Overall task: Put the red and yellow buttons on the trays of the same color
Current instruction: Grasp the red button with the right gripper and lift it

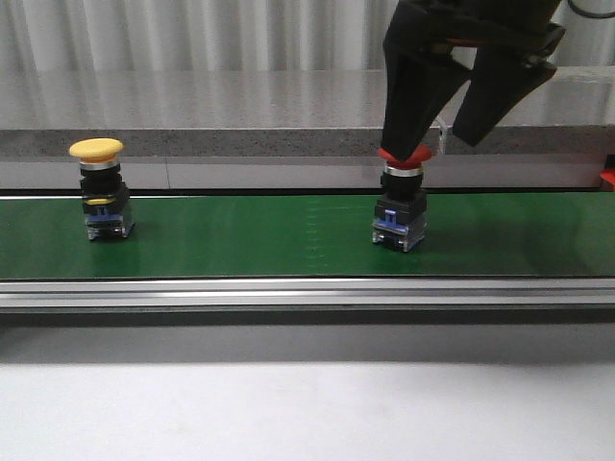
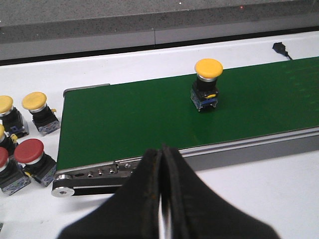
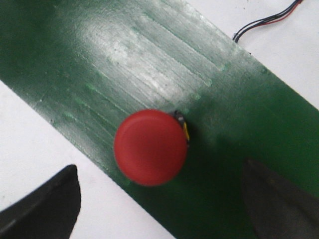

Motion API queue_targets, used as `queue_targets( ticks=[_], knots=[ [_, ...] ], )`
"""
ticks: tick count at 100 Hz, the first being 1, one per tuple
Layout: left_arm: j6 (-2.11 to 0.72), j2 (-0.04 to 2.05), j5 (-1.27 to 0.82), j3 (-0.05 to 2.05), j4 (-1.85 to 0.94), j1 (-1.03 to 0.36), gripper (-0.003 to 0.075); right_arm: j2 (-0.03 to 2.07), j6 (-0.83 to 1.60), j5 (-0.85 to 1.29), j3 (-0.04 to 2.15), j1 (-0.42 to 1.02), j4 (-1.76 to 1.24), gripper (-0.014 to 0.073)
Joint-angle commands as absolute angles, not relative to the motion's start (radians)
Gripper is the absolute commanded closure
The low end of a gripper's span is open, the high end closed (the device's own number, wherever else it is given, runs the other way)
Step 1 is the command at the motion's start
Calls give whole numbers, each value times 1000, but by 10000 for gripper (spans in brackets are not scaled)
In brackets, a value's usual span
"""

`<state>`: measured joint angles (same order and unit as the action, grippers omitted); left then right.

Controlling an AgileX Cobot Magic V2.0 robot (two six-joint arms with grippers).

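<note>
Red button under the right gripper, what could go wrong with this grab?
The red button sits off-centre between the open right gripper fingers, so one finger may touch first and tip it on the green belt. Its smooth domed cap could also slip out of the grip if the fingers close on it.

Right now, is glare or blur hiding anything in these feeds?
Right wrist view: a pale sheen on the belt, red button slightly soft but readable, claw tips blurred. Front view: sharp, right claw dark. Left wrist view: clear, yellow button crisp.
</note>
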<state>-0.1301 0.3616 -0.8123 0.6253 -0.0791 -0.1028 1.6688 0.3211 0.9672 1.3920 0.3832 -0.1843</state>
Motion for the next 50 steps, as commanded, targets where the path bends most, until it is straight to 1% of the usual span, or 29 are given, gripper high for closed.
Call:
queue_targets(
  ticks=[1,6,20,22,23,24,27,35,45,50],
  knots=[
    [-130,369,-748,652,-88,-110,741,1672,341,941,1449,384,-195,-16],
    [-130,369,-748,652,-88,-110,741,1687,346,934,1456,384,-193,22],
    [-130,369,-748,652,-88,-110,741,1718,346,926,1461,382,-193,206],
    [-130,369,-748,652,-88,-110,741,1718,346,926,1461,382,-193,236],
    [-130,369,-748,652,-88,-110,741,1718,346,925,1461,382,-193,265],
    [-130,369,-748,652,-88,-110,741,1718,346,925,1461,382,-193,265],
    [-130,369,-748,652,-88,-110,741,1718,346,920,1461,382,-193,309],
    [-130,369,-748,652,-88,-110,741,1718,346,913,1461,381,-193,391],
    [-130,369,-748,652,-88,-110,741,1717,346,915,1461,380,-193,447],
    [-130,369,-748,652,-88,-110,741,1715,346,921,1461,378,-193,458]
  ],
)
